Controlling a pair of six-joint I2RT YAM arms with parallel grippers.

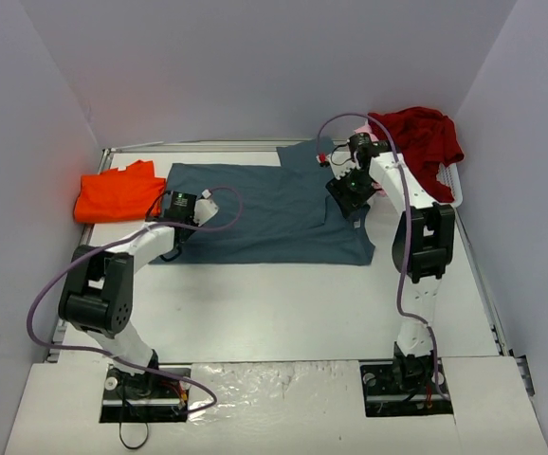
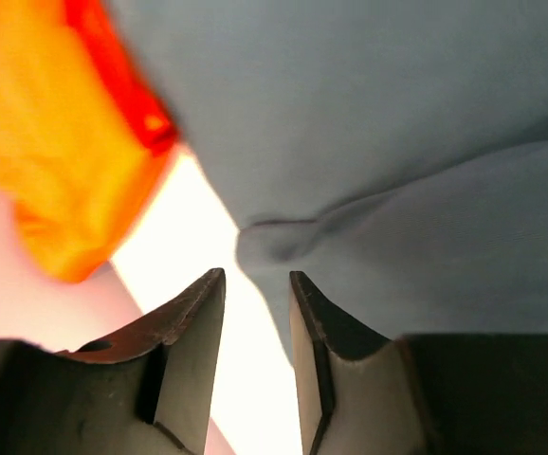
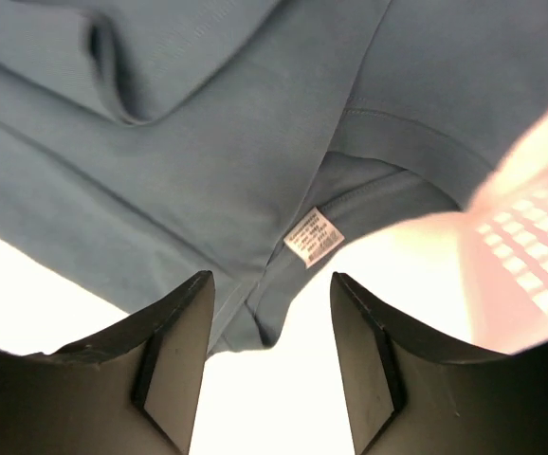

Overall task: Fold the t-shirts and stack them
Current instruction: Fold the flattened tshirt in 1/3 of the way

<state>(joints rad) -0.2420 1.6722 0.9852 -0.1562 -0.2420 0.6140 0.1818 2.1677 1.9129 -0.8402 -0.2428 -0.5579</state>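
The left gripper [image 2: 255, 275] has its two dark fingers spread a little with nothing between them. A rounded tuck in the edge of the slate blue-grey cloth t-shirt [image 2: 397, 171] lies just past the fingertips at 12 o'clock. The bright orange folded t-shirt [image 2: 56, 161] is at 10 o'clock.

The right gripper [image 3: 269, 277] is spread wider and is also empty. The collar's white sewn-in label [image 3: 313, 236] sits just beyond the gap at 12 o'clock.

From above, the blue-grey shirt lies flat on the pale table [image 1: 283, 303]. Its long axis runs from 9 to 3 o'clock, one end under each gripper and the collar at the right arm's end. I judge each arm is placed to pinch its own end.

The dark red crumpled t-shirt [image 1: 416, 137] hangs over the white plastic basket [image 1: 456, 185] at 2 o'clock.
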